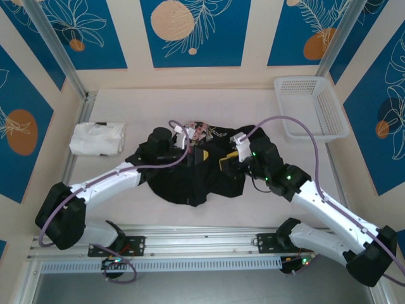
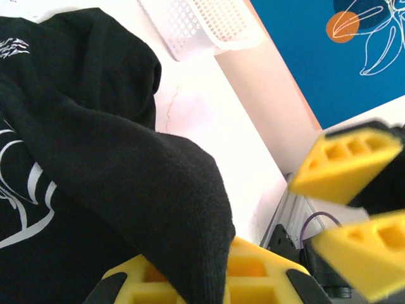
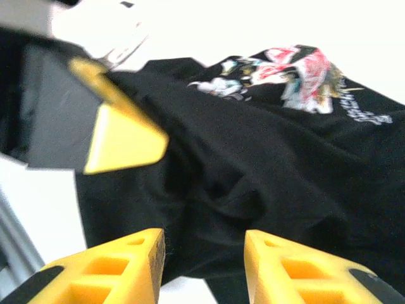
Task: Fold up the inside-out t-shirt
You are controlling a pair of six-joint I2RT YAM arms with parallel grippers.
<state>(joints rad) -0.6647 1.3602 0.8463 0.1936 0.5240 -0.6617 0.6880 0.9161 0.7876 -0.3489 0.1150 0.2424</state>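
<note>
The black t-shirt (image 1: 190, 177) lies crumpled in the middle of the table, its pink floral print (image 1: 204, 132) showing at the far edge. My left gripper (image 1: 201, 154) is over the shirt's centre and shut on a fold of black cloth (image 2: 158, 190), which drapes over its yellow fingers (image 2: 266, 275). My right gripper (image 1: 226, 163) hovers just to its right, open, with the fingers (image 3: 120, 266) spread and black shirt fabric (image 3: 253, 171) beyond the gap. The print (image 3: 297, 73) also shows in the right wrist view.
A white folded garment (image 1: 96, 138) lies at the left of the table. A white plastic basket (image 1: 310, 104) stands at the back right. The right gripper's yellow fingers (image 2: 348, 164) show close by in the left wrist view. An aluminium rail (image 1: 202, 244) runs along the near edge.
</note>
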